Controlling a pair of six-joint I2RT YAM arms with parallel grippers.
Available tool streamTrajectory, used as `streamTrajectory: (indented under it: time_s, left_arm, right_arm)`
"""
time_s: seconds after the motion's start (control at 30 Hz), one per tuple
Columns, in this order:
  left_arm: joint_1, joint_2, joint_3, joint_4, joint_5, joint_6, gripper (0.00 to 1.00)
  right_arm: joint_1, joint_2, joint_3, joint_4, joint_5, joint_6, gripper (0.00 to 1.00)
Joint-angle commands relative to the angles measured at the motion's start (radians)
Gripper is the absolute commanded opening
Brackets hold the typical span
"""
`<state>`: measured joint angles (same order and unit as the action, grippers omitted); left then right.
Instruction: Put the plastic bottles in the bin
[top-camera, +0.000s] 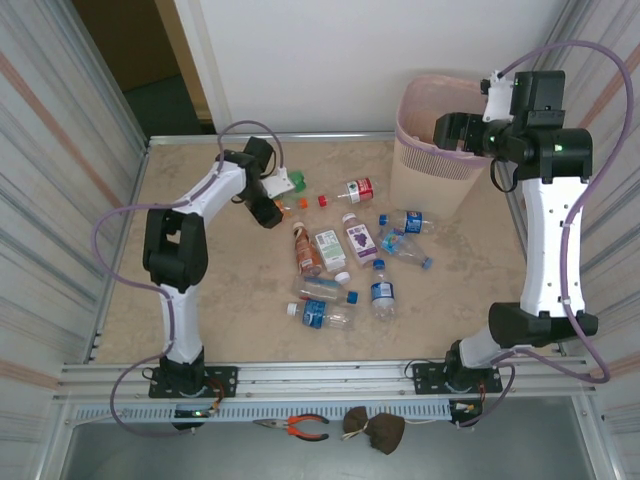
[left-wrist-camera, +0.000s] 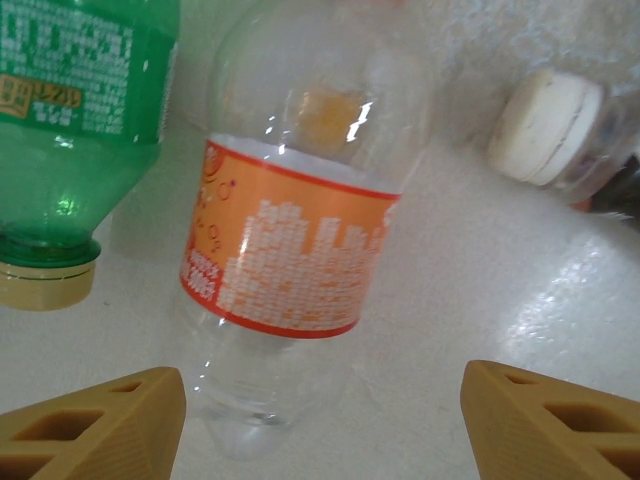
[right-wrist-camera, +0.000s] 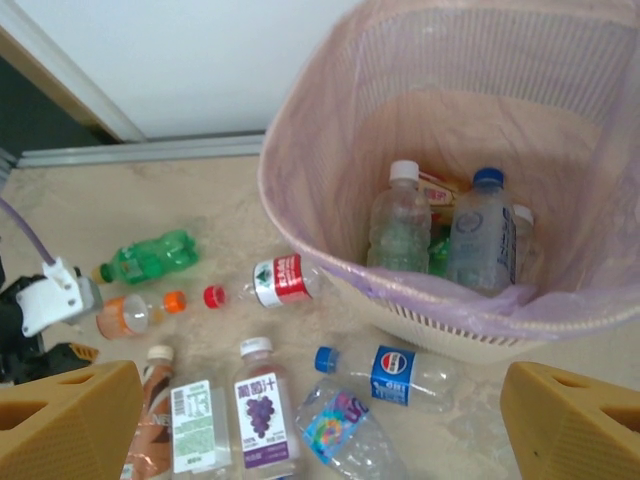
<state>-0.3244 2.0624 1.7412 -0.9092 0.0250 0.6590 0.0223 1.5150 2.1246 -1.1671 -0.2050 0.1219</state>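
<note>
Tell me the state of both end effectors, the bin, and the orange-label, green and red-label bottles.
Left end effector: open, straddling the orange-label bottle.
Right end effector: open, empty, over the bin.
Bin: upright, lined, several bottles inside.
Orange-label bottle: lying on the table, capped, not clamped.
Green bottle: lying on its side, capped.
Red-label bottle: lying on the table, capped.
</note>
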Motion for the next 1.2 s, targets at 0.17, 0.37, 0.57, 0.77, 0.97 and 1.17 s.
streamTrajectory:
  time_s: [0.17,0.37,0.57,0.77,0.97,1.17]
  left_arm:
    - [0.012,0.070,0.061,-0.020,-0.015,0.062,0.76]
    - [0.012,0.109,0.061,-0.031,0.003,0.074,0.76]
    - [0.014,0.121,0.048,-0.022,0.008,0.063,0.76]
    - [0.014,0.125,0.006,-0.003,-0.007,0.053,0.76]
    - [0.013,0.128,-0.014,0.004,-0.004,0.046,0.76]
    - [0.014,0.132,-0.015,0.007,-0.022,0.044,0.72]
  right_arm:
    - [0.010,-0.074,-0.068,0.046,0.021,-0.011,0.91]
    - [0.011,-0.088,-0.083,0.050,0.021,-0.001,0.91]
    - [0.024,-0.101,-0.100,0.067,0.019,0.007,0.91]
    - [0.030,-0.107,-0.103,0.066,0.017,0.011,0.91]
    - [0.036,-0.108,-0.109,0.073,0.012,0.019,0.91]
    - [0.039,-0.115,-0.127,0.087,0.012,0.016,0.91]
